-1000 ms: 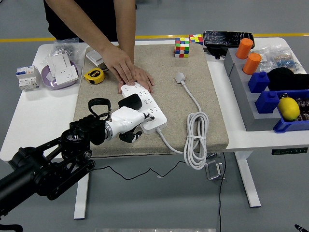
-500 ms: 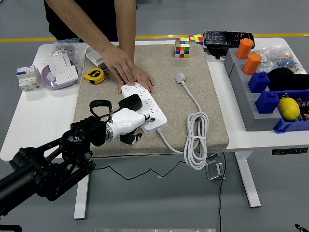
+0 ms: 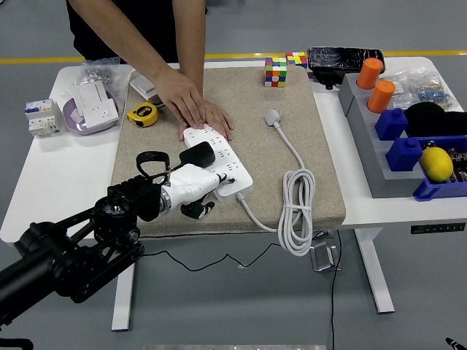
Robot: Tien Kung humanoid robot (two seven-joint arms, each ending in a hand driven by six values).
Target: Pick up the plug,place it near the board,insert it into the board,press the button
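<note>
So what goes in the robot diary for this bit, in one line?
left hand: on power strip near end | black plug: in strip | person's hand: holding strip's far end | right hand: unseen

No text, label, brand or number is legible: any print on the tape measure (image 3: 142,114) and circuit breaker (image 3: 39,117) is too small.

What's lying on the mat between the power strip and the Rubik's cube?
In the head view, only the white plug and the start of its cable lie between the power strip and the Rubik's cube; the rest is bare mat.
</note>
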